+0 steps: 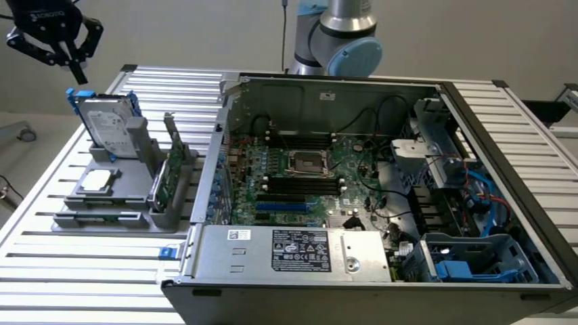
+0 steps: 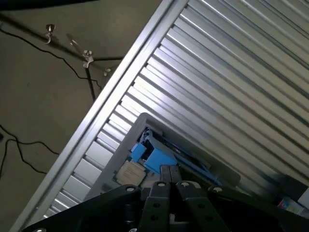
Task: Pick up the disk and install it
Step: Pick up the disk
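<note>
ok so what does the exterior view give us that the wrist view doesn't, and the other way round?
Exterior view adds: the open computer case with its motherboard, the arm, and the green card standing in the grey holder.
Wrist view adds: the floor beside the table, with black cables and a metal stand.
Both: the slatted table, the disk upright in the holder, the chip, and the shut gripper above the disk, not touching it.

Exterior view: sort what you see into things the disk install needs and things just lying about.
Job: disk, standing in the grey rack; shut claw above it; open computer case.
Lying about: square chip; green circuit card.
</note>
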`<state>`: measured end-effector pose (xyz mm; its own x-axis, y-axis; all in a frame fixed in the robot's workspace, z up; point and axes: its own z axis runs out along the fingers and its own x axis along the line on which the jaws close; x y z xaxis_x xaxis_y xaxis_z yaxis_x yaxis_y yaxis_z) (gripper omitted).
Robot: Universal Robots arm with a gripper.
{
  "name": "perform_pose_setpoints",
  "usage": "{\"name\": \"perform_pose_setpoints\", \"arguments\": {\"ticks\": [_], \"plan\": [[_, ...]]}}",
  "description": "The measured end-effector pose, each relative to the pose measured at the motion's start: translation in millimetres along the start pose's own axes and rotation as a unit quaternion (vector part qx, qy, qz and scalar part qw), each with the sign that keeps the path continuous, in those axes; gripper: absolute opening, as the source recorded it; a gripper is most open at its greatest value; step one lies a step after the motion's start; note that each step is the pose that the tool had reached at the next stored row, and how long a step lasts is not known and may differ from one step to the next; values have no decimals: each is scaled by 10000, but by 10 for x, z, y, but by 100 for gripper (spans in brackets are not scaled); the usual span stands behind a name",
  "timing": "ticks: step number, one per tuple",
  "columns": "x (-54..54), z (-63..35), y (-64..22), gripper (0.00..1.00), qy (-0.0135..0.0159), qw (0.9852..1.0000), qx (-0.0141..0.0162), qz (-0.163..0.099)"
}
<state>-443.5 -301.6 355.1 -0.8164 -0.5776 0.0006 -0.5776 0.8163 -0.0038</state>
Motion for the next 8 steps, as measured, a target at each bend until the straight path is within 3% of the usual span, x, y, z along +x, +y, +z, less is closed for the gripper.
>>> {"name": "perform_pose_setpoints", "arguments": {"ticks": [4,8], "plan": [[0,-22,0,11,-1,9994,0,-360],[0,-43,0,11,-2,9974,0,-724]]}}
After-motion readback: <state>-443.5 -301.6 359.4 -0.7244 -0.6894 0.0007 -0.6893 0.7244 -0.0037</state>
